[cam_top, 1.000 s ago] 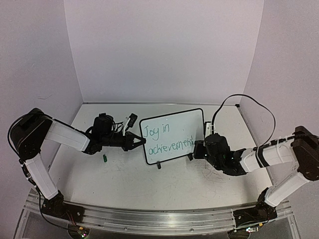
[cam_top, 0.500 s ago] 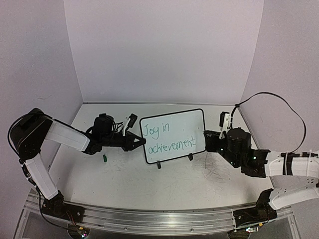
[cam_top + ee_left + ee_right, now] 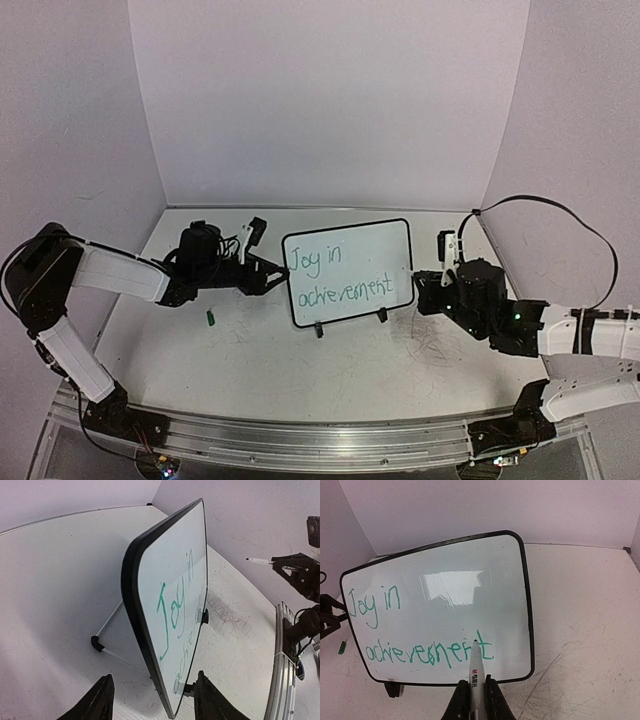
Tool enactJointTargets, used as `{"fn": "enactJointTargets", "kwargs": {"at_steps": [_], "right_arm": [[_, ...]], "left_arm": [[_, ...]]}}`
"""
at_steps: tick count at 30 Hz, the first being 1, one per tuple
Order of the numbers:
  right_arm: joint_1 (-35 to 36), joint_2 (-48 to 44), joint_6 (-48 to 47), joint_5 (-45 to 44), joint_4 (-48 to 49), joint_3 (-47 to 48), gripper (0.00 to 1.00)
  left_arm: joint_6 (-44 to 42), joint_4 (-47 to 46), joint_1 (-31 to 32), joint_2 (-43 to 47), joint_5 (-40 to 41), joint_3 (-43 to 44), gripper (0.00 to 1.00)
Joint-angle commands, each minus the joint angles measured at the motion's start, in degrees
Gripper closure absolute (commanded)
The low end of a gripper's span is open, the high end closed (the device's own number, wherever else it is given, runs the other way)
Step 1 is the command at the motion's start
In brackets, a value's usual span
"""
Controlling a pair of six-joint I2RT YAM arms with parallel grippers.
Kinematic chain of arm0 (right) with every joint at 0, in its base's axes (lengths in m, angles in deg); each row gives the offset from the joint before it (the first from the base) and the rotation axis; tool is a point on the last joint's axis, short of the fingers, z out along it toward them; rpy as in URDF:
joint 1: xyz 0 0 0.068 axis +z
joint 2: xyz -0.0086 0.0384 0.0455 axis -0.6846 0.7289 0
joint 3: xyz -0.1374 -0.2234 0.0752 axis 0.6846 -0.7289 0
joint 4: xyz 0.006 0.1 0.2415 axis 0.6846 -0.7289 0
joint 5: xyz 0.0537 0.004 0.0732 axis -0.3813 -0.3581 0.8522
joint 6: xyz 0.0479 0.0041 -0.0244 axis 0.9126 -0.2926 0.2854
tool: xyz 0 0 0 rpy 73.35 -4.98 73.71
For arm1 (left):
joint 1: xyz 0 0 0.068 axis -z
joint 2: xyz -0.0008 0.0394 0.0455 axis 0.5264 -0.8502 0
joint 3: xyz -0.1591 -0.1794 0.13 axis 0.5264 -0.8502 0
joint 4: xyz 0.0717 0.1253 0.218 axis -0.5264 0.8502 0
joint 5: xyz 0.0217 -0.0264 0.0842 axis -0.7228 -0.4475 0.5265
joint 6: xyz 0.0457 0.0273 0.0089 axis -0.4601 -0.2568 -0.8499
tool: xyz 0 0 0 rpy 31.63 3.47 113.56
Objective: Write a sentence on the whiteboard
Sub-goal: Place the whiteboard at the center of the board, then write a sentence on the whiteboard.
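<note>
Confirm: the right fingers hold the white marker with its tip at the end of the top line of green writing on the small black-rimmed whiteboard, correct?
Wrong line. The right fingers hold the white marker with its tip at the end of the bottom line of green writing, by the final "t", on the small black-rimmed whiteboard. The right wrist view shows it.

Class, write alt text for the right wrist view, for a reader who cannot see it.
A whiteboard standing on a white table bears the green sentence "Joy in achievement". The right gripper holds a marker, tip pointing toward the last letter.
</note>
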Motion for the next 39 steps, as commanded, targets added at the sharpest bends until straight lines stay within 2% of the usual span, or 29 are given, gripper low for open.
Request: {"fn": "enactJointTargets", "kwargs": {"at_steps": [1,3,5,8,14,20,39], "right_arm": [[-1.67,3.67,-1.02,3.43,4.59,-0.37,1.00],[-2.91,5.22,-0.53,4.88,8.82,-2.11,1.00],[-4.93,6.68,-0.11,7.18,11.96,-3.17,1.00],[-6.68,8.23,0.23,10.57,17.78,-5.30,1.00],[-9.09,13.98,1.25,13.39,21.64,-5.17,1.00],[-9.11,16.76,0.73,12.05,22.50,-5.21,1.00],[-9.12,14.05,0.82,9.04,18.11,-5.59,1.00]], "left_arm": [[5.04,1.25,-0.15,7.51,3.93,-3.91,0.43],[8.14,1.27,-0.22,9.55,4.68,-5.65,0.41],[11.04,1.27,-0.23,9.60,1.84,-5.55,0.40],[12.64,1.24,-0.24,7.10,-1.98,-3.72,0.39],[13.39,0.73,-0.15,0.44,-4.48,1.48,0.42],[13.30,0.59,-0.15,-1.44,-3.86,2.67,0.45],[13.04,0.73,-0.14,1.09,-1.63,0.74,0.45]]}}
